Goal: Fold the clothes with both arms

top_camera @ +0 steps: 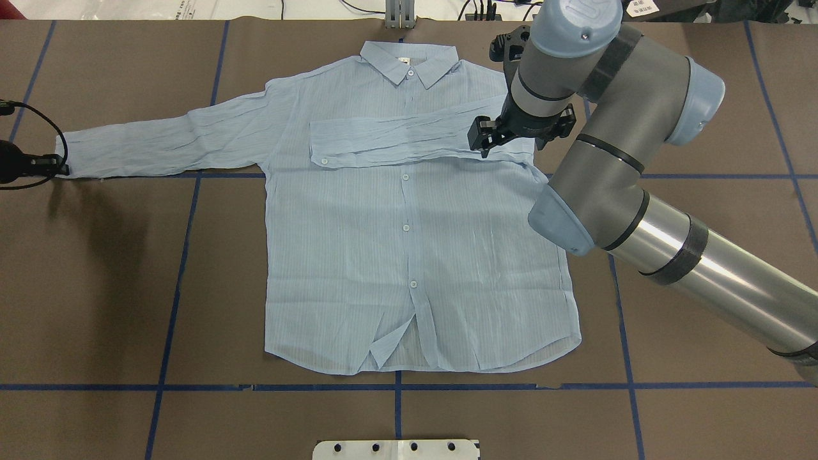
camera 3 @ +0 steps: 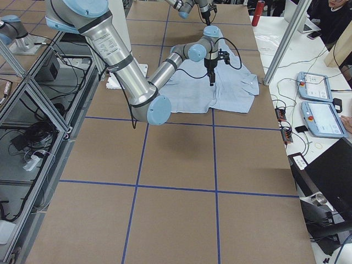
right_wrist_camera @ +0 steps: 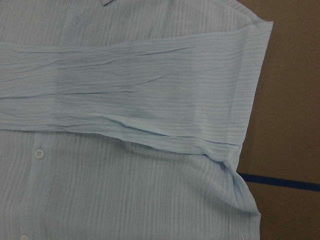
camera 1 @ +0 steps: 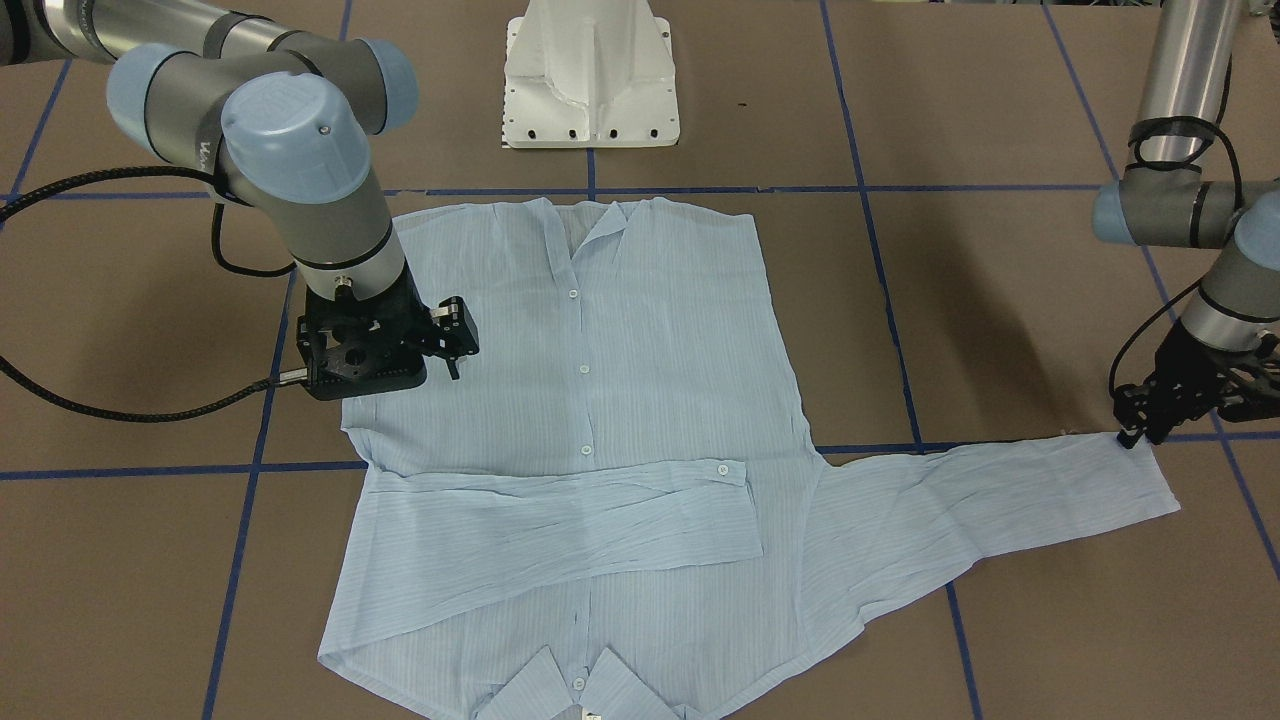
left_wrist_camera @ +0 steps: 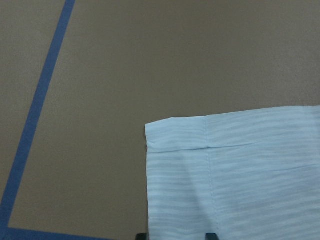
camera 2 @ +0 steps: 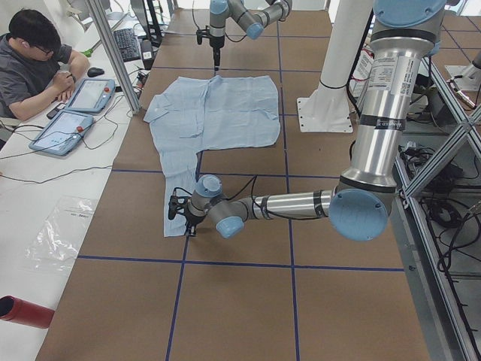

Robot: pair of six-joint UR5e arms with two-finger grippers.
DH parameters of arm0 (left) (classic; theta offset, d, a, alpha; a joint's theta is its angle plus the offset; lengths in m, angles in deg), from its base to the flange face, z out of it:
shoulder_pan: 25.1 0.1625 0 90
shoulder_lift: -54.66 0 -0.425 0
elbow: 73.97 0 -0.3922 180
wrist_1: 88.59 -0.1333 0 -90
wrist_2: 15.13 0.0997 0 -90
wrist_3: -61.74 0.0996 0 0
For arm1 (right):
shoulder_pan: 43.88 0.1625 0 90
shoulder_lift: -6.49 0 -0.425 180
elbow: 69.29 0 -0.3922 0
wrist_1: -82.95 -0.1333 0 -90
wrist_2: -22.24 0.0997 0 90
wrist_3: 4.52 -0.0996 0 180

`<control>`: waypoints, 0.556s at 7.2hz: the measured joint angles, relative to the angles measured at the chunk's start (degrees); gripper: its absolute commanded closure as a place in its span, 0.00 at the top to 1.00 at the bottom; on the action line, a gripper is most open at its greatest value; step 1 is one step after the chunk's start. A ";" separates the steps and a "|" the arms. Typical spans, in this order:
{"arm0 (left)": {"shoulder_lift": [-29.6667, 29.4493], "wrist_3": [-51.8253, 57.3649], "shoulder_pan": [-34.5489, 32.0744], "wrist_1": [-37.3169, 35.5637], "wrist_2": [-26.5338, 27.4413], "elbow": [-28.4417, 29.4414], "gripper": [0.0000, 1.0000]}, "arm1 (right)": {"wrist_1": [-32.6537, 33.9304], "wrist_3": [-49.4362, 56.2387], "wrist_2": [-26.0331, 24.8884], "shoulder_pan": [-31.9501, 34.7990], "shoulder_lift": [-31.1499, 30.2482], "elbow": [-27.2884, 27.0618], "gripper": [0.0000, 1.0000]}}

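The light-blue striped shirt (top_camera: 396, 255) lies flat and buttoned, collar (top_camera: 409, 64) at the table's far side. One sleeve (top_camera: 396, 137) is folded across the chest, and it also shows in the right wrist view (right_wrist_camera: 125, 90). The other sleeve (top_camera: 160, 140) stretches out flat to the robot's left. My left gripper (top_camera: 59, 167) is low at that sleeve's cuff (left_wrist_camera: 225, 175). Its two fingertips show apart at the bottom edge of the left wrist view, with the cuff between them. My right gripper (top_camera: 484, 145) hovers above the folded sleeve's shoulder end, open and empty.
The white pedestal base (camera 1: 590, 80) stands at the robot's side of the table. Blue tape lines (top_camera: 179, 255) cross the brown tabletop. An operator (camera 2: 37, 60) sits at a side desk with tablets (camera 2: 75, 113). A red cylinder (camera 2: 22, 310) lies on that desk.
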 measured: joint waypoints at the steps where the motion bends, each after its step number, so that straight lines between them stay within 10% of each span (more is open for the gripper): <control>1: 0.00 0.01 -0.04 0.00 0.02 -0.03 0.24 | 0.01 -0.01 0.00 0.00 -0.03 0.00 0.99; 4: 0.00 0.03 -0.14 -0.06 -0.09 -0.57 0.16 | -0.05 0.05 -0.08 -0.06 -0.24 0.06 0.99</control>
